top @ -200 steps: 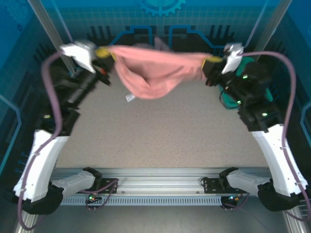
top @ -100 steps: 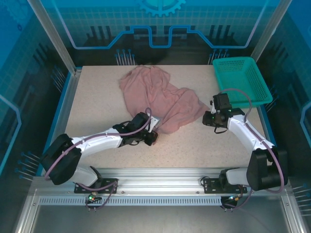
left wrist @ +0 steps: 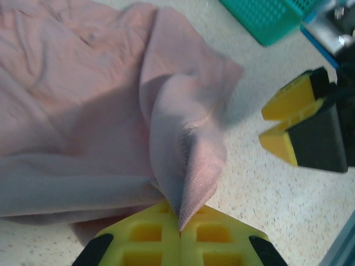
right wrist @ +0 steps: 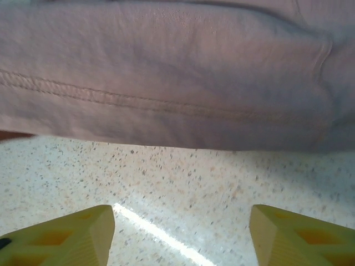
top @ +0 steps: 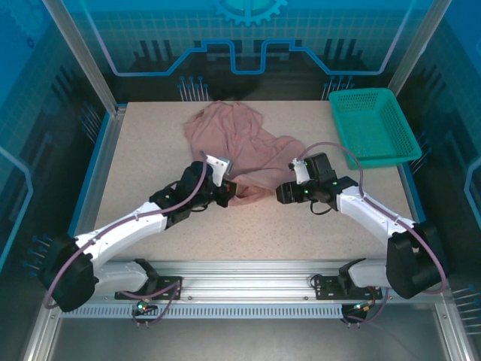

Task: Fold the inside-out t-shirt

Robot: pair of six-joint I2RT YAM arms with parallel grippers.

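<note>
The right pincer (right wrist: pixel 180 221) has just spread wide, freeing the inside-out t-shirt (top: pixel 240 147). The left pincer (left wrist: pixel 179 233) stays clamped on a fold, so folding has barely begun.

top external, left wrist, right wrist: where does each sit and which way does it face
Top external: above and behind the bases, looking down on the table, t-shirt, basket; both arms show.
Left wrist: on the left arm, looking past the shut left claw pinching a shirt fold, toward the right claw.
Right wrist: low over the table, facing the shirt's hem; its open yellow fingers show.
Shared: both wrist views show the t-shirt and speckled table.
</note>
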